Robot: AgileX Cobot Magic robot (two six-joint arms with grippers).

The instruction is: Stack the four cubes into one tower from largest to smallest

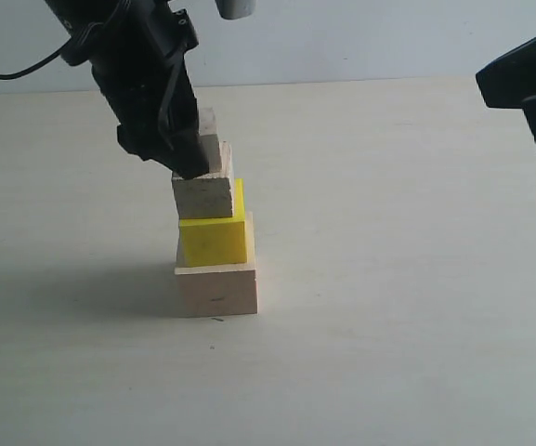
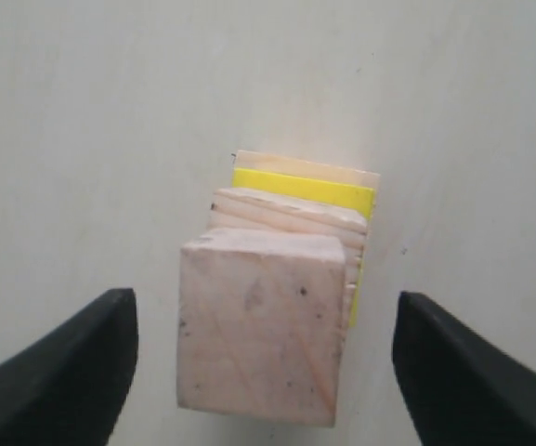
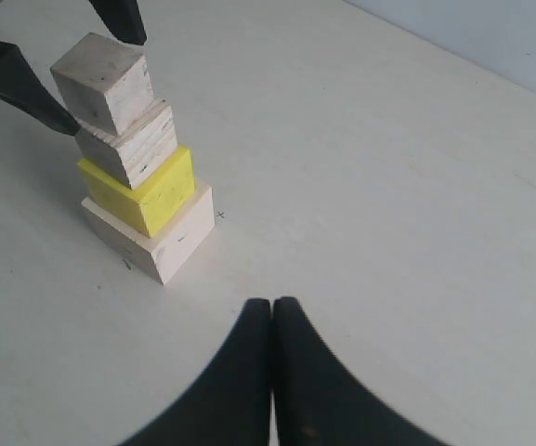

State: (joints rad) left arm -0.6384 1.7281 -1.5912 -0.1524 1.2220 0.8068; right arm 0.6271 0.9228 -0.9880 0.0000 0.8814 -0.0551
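Toward nine o'clock on the pale table [image 1: 416, 279], a large pale wooden cube [image 1: 216, 290] bears a bright yellow cube [image 1: 213, 241], a smaller grain-lined wooden cube [image 1: 202, 197] and a tiny whitish wooden cube [image 3: 100, 82], flanked by the left gripper [image 2: 264, 316], its jaws released and clear of it, while the right gripper [image 3: 272, 307] hangs clenched and empty at two o'clock.

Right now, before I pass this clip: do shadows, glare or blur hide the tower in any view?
Exterior view: the tower throws a soft shadow leftward on the table; the left gripper, a dark mass, partly hides the smallest cube. Left wrist view: its fingers are soft-edged, that cube sharp. Right wrist view: no glare, tower crisp.
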